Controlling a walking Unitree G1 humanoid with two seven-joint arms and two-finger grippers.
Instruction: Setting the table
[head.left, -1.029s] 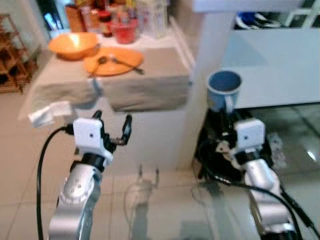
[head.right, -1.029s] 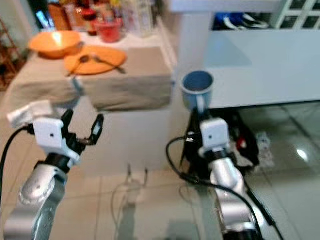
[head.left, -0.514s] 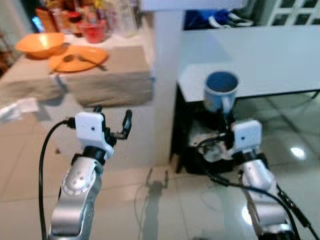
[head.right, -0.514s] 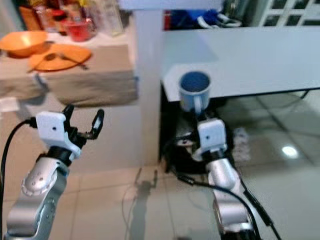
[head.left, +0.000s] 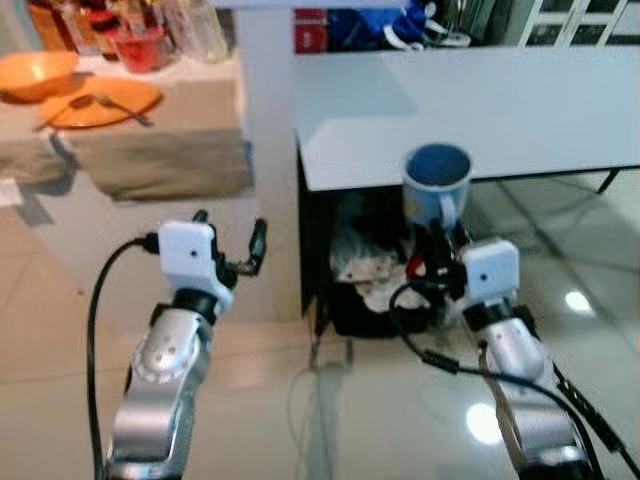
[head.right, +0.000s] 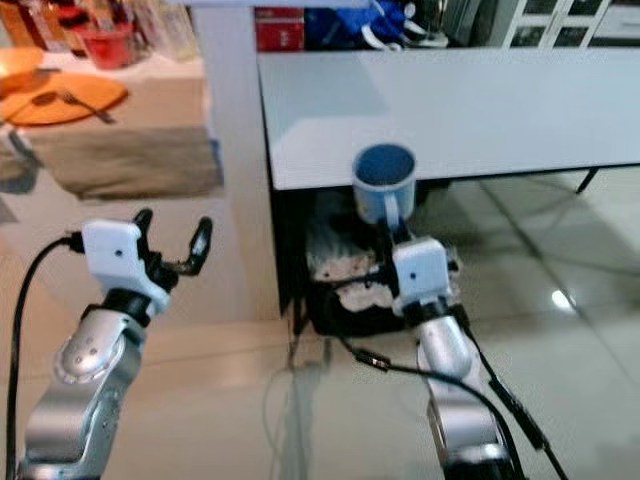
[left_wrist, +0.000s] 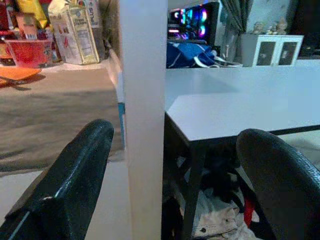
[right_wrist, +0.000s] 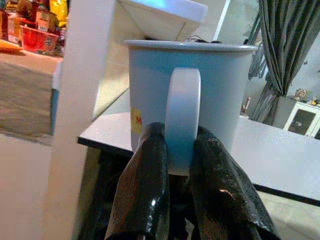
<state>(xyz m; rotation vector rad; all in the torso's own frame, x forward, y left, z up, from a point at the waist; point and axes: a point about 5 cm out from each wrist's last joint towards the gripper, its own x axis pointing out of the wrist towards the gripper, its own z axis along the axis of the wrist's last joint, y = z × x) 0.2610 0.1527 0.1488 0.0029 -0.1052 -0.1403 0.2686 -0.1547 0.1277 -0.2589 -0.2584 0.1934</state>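
A blue mug (head.left: 436, 185) stands upright in the air, held by its handle (right_wrist: 182, 120) in my right gripper (head.left: 441, 236), which is shut on it. The mug hangs just before the front edge of a long white table (head.left: 500, 100). My left gripper (head.left: 230, 226) is raised at the left, open, with nothing between its fingers (left_wrist: 85, 165). On the cloth-covered counter (head.left: 160, 150) at the far left lie an orange plate (head.left: 100, 100) with a fork and a spoon, and an orange bowl (head.left: 38, 72).
A white pillar (head.left: 265, 150) stands between the counter and the table. Under the table's left end sits a dark crate of crumpled things (head.left: 370, 275). Bottles and a red cup (head.left: 140, 45) crowd the counter's back. Glossy tiled floor (head.left: 330, 420) lies below.
The whole view has swung to the right: the counter slid to the left edge and the white table now lies ahead. The mug stays in my right gripper.
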